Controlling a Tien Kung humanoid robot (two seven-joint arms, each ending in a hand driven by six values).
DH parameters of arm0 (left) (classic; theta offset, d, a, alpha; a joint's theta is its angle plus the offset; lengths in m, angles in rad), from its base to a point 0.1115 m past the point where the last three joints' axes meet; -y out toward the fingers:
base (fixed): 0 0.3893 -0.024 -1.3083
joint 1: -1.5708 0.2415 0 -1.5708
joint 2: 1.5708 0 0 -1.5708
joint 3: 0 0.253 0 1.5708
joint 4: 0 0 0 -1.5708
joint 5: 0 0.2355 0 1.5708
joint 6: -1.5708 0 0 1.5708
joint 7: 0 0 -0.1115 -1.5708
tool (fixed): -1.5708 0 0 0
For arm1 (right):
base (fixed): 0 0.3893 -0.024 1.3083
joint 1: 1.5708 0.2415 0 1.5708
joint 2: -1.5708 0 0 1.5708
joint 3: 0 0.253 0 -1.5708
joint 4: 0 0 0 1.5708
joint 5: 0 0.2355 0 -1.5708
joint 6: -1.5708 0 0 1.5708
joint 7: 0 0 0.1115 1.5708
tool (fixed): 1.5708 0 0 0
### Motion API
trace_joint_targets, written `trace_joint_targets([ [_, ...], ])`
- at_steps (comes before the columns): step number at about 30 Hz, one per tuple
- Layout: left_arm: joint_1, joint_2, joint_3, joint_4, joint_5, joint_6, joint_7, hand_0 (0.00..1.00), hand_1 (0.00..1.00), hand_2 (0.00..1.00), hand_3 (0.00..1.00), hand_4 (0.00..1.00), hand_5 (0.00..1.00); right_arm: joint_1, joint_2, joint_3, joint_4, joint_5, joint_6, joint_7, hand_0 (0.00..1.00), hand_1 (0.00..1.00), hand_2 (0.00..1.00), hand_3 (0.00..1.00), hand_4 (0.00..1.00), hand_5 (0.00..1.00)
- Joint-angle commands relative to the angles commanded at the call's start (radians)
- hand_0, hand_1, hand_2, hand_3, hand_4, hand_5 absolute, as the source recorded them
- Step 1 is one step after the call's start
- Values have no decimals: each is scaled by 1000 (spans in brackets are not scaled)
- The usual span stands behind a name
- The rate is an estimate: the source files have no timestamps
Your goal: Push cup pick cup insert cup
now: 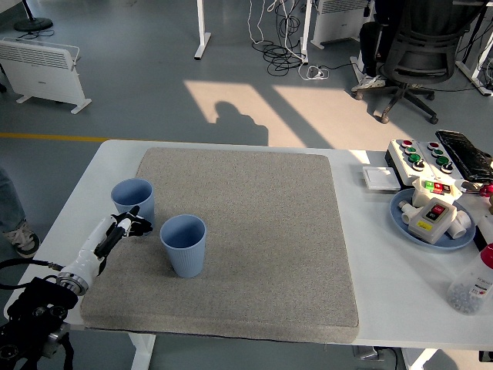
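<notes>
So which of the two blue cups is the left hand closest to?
The far-left cup, near the mat's left edge. The left hand sits right at its base, while the other cup stands apart, nearer the table's front.

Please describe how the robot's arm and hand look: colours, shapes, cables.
Only the left arm shows: a slim white forearm with black sections, a silver ring near its base, bulky black housing at the lower corner, and a thin black cable. The left hand is small, with black fingers.

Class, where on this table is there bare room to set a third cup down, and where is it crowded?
Free: the grey mat from the near cup rightward to its right edge, and its far half. Crowded: the mat's left edge, where the left robot hand sits at the far cup, and the table's right end around the blue plate.
</notes>
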Motion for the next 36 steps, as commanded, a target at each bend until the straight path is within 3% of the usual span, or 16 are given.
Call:
trace_joint_targets([
  [15,-96,5,94,87,-74,19,-28,715,631,534,460,631,998,10,2,-16,0,7,0,5,688,621,658,582,99,461],
  [24,-129,-10,143,145,-131,12,-32,719,630,532,459,625,998,11,2,-24,0,6,1,5,689,622,658,583,99,461],
  [31,-109,-7,112,119,-103,22,-27,718,630,532,459,622,998,11,1,-26,0,5,1,5,689,622,658,583,100,463],
  [35,-66,2,55,65,-43,21,-3,718,630,532,459,622,998,13,0,-23,0,3,0,5,689,622,658,583,100,463],
  [36,-51,6,32,44,-20,15,10,709,640,577,510,654,998,13,-1,-23,0,6,0,5,689,622,658,584,101,462],
])
